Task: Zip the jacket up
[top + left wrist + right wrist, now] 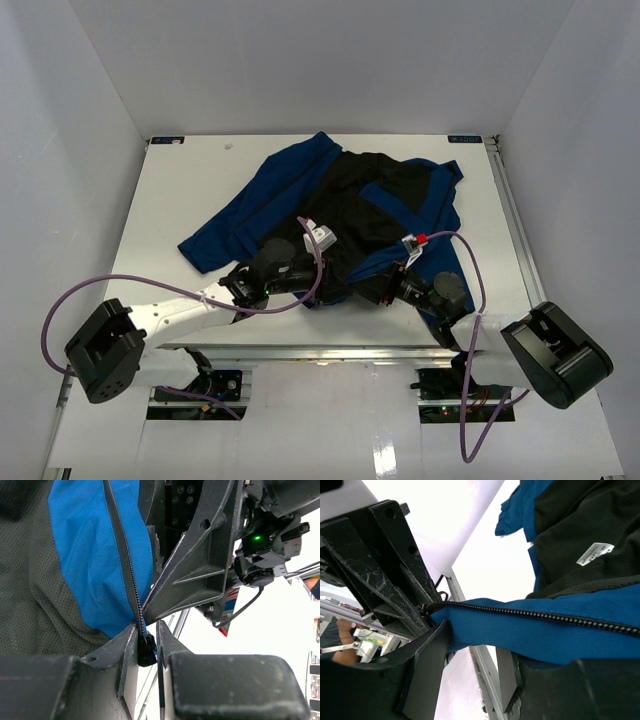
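The jacket [250, 215] lies spread open in the middle of the white worktop [190, 170], black lining up and its bottom hem at the near edge, where both arms meet. The left claw [147, 642] is clamped on the zipper slider [145, 652], probably ready to pull it up the zipper teeth [545, 615]. The right claw [472, 655] straddles the blue hem right beside it, seemingly to anchor the track. Its fingers stand slightly apart, and I cannot tell whether they truly pinch. Plain white walls [300, 60] enclose the left, right and far sides.
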Robot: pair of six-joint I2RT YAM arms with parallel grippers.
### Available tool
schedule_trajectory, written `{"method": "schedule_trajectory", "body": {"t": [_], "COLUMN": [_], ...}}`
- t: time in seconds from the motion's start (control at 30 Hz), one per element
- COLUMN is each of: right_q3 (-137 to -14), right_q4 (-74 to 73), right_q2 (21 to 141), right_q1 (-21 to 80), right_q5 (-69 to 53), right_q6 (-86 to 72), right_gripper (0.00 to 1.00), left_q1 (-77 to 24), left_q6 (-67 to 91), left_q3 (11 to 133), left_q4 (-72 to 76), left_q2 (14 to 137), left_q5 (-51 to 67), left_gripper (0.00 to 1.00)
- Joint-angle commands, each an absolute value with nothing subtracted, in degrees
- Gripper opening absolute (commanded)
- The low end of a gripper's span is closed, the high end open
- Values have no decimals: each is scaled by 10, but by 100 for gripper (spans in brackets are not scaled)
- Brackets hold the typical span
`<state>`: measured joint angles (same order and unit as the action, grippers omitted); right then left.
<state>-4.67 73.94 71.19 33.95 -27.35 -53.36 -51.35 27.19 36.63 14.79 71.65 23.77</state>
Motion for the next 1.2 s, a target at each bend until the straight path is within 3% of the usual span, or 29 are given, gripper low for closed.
{"method": "schedule_trajectory", "body": {"t": [0.0, 0.17, 0.27, 0.47, 0.57, 0.93, 1.17], "right_q3": [-51, -35, -26, -63, -66, -146, -249], "right_q4": [1073, 1058, 958, 495, 369, 301, 331], "right_q2": [691, 657, 608, 470, 444, 557, 688], "right_q1": [349, 348, 348, 356, 356, 344, 305], "right_q5": [-254, -235, -201, -28, 74, 222, 231], "right_q6": [-542, -540, -521, -428, -414, -363, -313], "right_gripper": [50, 54, 52, 50, 49, 49, 49], "left_q1": [-534, -534, -534, -533, -532, -530, -529], "left_q6": [295, 295, 297, 310, 320, 332, 347], "left_q3": [374, 377, 385, 365, 331, 309, 294], "left_q4": [198, 176, 133, 46, 61, 78, 96], "left_q2": [667, 637, 623, 610, 596, 583, 592], "left_q5": [288, 264, 231, 109, 101, 100, 94], "left_gripper": [0, 0, 0, 0, 0, 0, 0]}}
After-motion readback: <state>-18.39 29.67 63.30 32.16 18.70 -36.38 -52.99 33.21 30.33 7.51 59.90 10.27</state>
